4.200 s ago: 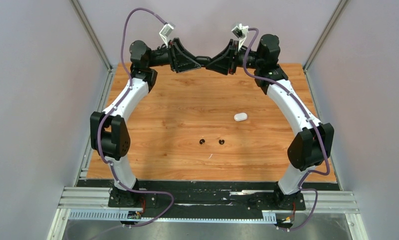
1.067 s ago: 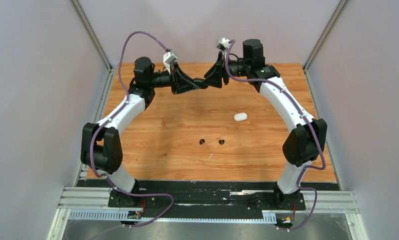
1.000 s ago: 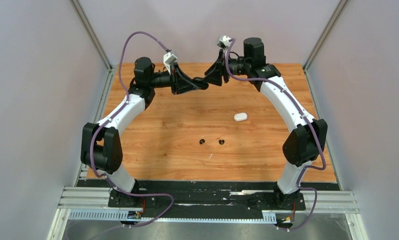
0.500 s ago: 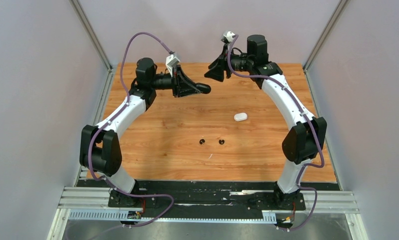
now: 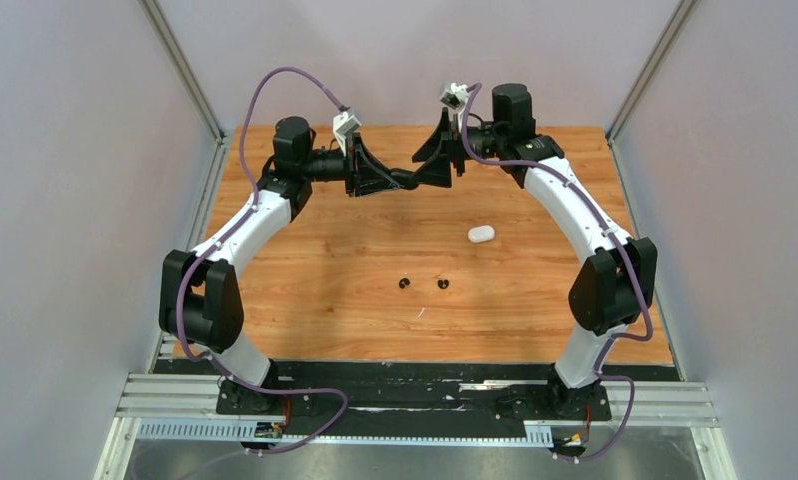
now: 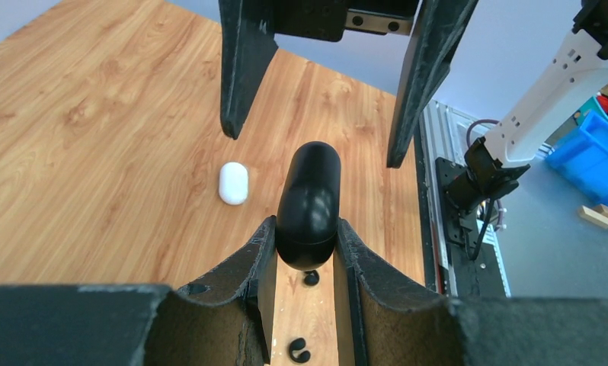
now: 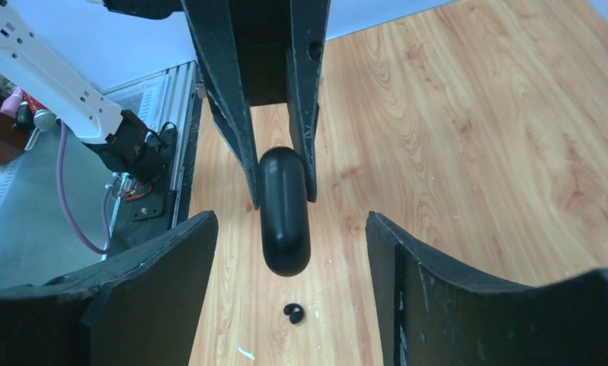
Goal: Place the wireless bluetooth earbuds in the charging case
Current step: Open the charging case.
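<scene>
A black pebble-shaped charging case [image 5: 407, 178] hangs in the air over the back of the table, lid closed, with my left gripper [image 5: 397, 180] shut on one end of it. In the left wrist view the case [image 6: 310, 194] sticks out from between my pads. My right gripper [image 5: 427, 170] faces it, open, its wide fingers [image 6: 240, 69] on either side of the case's free end [image 7: 283, 210] without touching. Two black wireless bluetooth earbuds [image 5: 404, 284] [image 5: 442, 284] lie on the wood below; one earbud [image 7: 292, 313] shows under the case.
A white closed case [image 5: 481, 234] lies on the wooden table [image 5: 305, 250] right of centre, also seen as the white case [image 6: 233, 183] in the left wrist view. Grey walls enclose the table on three sides. Arm bases and a black rail run along the near edge.
My right gripper drew back from the black case, widened its jaws and came back around the case's free end. The left gripper closed on the case and moved lower.
</scene>
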`<state>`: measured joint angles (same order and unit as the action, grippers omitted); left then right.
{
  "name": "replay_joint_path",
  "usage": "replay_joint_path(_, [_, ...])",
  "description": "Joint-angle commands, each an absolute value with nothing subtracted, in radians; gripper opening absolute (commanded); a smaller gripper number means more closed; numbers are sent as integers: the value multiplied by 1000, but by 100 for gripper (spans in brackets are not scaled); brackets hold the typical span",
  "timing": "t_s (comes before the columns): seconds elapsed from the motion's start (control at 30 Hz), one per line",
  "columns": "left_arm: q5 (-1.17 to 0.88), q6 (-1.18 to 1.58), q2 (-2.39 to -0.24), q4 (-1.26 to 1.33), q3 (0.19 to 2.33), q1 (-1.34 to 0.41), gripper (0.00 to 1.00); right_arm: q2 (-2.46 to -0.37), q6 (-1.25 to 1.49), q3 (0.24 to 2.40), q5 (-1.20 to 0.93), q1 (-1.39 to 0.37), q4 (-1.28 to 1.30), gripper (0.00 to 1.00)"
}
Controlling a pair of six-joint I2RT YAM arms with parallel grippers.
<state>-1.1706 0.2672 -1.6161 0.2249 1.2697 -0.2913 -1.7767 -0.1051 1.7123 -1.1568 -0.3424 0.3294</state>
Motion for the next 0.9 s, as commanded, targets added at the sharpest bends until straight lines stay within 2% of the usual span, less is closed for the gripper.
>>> replay_joint_path(0.0, [-1212, 291, -1591, 304, 1290, -291, 0, -1776, -109, 1714, -1180, -342, 319, 70])
replay_joint_path(0.47, [-1223, 309, -1586, 344, 1288, -291, 0, -1813, -110, 1726, -1184, -347, 328, 67])
replay_joint_path(0.7, [-1244, 302, -1584, 369, 1279, -294, 0, -1827, -78, 1741, -1056, -342, 323, 63])
replay_joint_path(0.87, [-1255, 246, -1580, 324, 1283, -297, 0, -1855, 26, 1778, -1040, -305, 277, 60])
